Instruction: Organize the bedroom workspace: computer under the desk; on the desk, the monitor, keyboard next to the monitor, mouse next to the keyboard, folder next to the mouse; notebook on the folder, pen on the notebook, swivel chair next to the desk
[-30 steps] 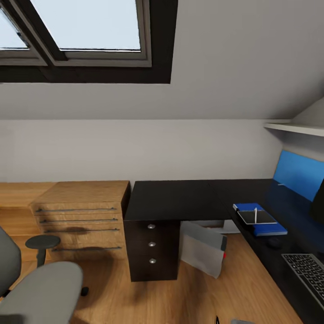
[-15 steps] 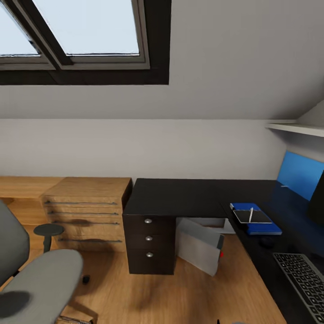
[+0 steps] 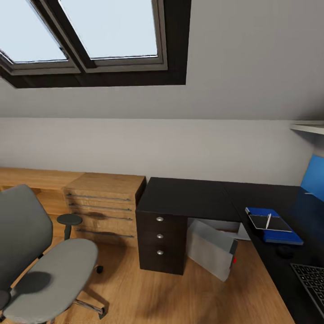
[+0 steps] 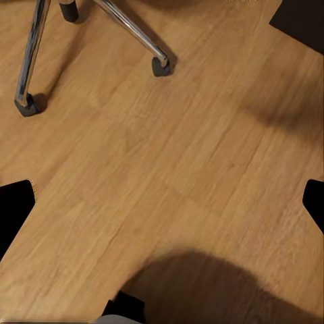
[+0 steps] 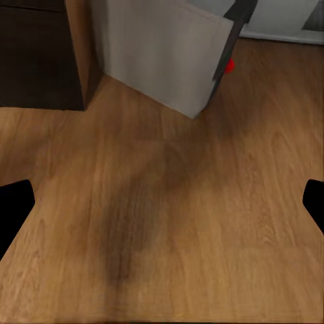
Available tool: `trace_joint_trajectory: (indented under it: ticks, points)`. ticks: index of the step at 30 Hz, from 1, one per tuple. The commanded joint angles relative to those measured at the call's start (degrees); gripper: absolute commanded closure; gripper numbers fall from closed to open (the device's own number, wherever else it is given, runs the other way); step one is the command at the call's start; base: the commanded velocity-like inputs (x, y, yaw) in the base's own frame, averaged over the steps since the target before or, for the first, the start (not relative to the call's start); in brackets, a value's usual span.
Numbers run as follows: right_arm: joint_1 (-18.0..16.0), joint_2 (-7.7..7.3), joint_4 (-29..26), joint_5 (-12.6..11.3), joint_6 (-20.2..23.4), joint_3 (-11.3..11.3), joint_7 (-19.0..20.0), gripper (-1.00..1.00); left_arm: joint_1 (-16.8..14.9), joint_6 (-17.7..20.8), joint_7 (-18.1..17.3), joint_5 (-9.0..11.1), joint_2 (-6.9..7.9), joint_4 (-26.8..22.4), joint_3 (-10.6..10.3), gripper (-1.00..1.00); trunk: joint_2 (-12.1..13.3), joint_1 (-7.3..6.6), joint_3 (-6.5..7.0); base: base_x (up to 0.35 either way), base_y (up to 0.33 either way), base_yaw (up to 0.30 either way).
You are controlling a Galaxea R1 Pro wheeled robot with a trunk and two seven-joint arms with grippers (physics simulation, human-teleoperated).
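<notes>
Bedroom view has swung left, revealing more swivel chair [image 3: 42, 265].

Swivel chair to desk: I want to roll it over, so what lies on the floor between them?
In the head view, bare wood floor lies between the swivel chair and the desk drawers; the wooden drawer chest stands farther back.

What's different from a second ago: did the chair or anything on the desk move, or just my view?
Mostly the view: the head camera swung left, so the grey fabric swivel chair shows more fully and the dark keyboard slides toward the right edge. The white pen on the small grey notebook on the blue folder sits unchanged on the black desk. Nothing grasped or released.
</notes>
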Motion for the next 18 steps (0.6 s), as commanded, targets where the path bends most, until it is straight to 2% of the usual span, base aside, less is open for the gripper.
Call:
trace_joint_trajectory:
  ticks: [1,8,18]
  points:
    - [0.2,-0.05,0.1,-0.1,-0.2,0.5,-0.3,-1.00,0.0,0.0,-0.4,0.6,0.00,-0.1,0.0,-1.00,0.0,0.00,-0.06,-0.002,-0.005,0.214]
    - [1.3,-0.36,0.1,0.0,-0.7,0.6,-0.3,-1.00,0.0,0.0,-0.7,0.5,0.02,-0.1,0.1,-1.00,0.0,0.00,-0.05,-0.001,-0.002,0.196]
    - [3.2,-0.62,0.1,0.2,-4.5,0.6,-0.3,-1.00,0.0,-0.3,-0.8,0.6,0.71,-0.1,0.1,-1.00,0.0,0.00,0.26,0.000,0.000,0.175]
